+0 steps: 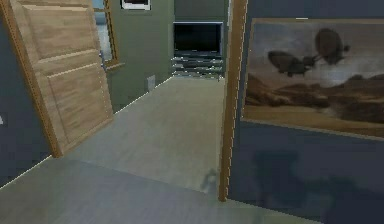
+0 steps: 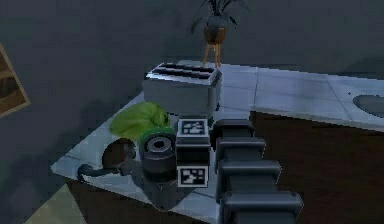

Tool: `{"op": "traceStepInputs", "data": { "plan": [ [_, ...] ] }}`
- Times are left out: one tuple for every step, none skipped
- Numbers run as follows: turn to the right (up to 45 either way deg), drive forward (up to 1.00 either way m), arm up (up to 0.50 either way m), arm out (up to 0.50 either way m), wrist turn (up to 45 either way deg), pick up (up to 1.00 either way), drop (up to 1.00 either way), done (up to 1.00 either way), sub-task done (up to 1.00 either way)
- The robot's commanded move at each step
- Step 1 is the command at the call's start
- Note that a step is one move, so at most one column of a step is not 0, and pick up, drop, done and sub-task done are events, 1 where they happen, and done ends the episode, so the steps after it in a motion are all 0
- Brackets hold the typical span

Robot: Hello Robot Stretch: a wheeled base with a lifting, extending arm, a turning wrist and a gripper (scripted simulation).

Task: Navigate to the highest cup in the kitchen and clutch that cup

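Note:
My gripper [image 2: 112, 165] reaches out over the near left corner of a pale tiled countertop [image 2: 270, 95], its dark round body beside the two white marker squares on the arm. At its fingers lies a small dark brown rounded thing [image 2: 118, 152], too small to name. It rests on or close to the counter, so I cannot tell whether the gripper holds anything. Just beyond it lies a green leafy lump [image 2: 140, 120], and behind that stands a silver toaster [image 2: 182, 88].
A potted plant [image 2: 213, 30] stands at the counter's back, and a sink rim [image 2: 368, 103] shows at the right. In the forward view a wooden door [image 1: 65, 70] stands open at the left. Carpet [image 1: 170, 125] leads to a television [image 1: 198, 40]. A framed airship painting [image 1: 315, 75] hangs on the dark wall at the right.

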Motion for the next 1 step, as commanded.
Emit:
{"op": "traceStepInputs", "data": {
  "plan": [
    [0.0,0.0,0.0,0.0,30.0,0.0,0.0,0.0,0.0]
  ]
}}
